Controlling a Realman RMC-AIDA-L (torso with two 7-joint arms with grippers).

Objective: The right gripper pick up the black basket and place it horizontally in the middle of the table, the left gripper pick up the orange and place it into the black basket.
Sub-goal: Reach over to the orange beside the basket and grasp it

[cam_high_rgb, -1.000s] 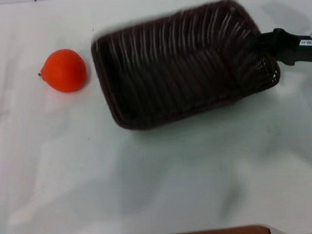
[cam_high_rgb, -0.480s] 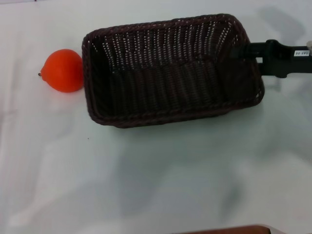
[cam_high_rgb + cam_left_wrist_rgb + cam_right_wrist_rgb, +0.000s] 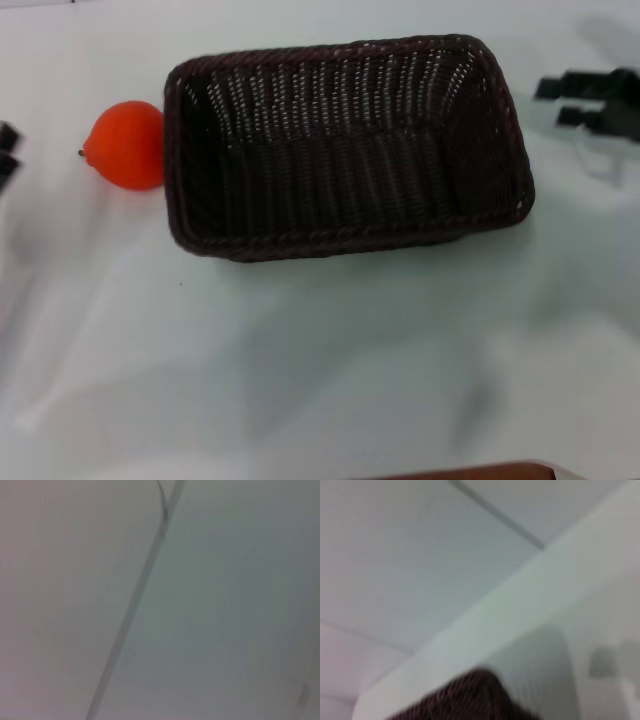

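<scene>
The black basket (image 3: 345,145) rests on the table (image 3: 320,360), long side running left to right, open side up and empty. A corner of it also shows in the right wrist view (image 3: 470,695). The orange (image 3: 125,145) lies on the table against the basket's left end. My right gripper (image 3: 550,102) is open and empty, a short way off the basket's right end. My left gripper (image 3: 6,150) just shows at the left edge, left of the orange and apart from it, its two tips spread.
A brown edge (image 3: 470,472) shows at the bottom of the head view. The left wrist view shows only a pale blurred surface with a dark line (image 3: 135,600). The table's edge (image 3: 485,615) crosses the right wrist view.
My right gripper has let go of the basket's right end and drawn back to the right. The basket now lies still on the table. My left gripper has come into view at the left edge.
</scene>
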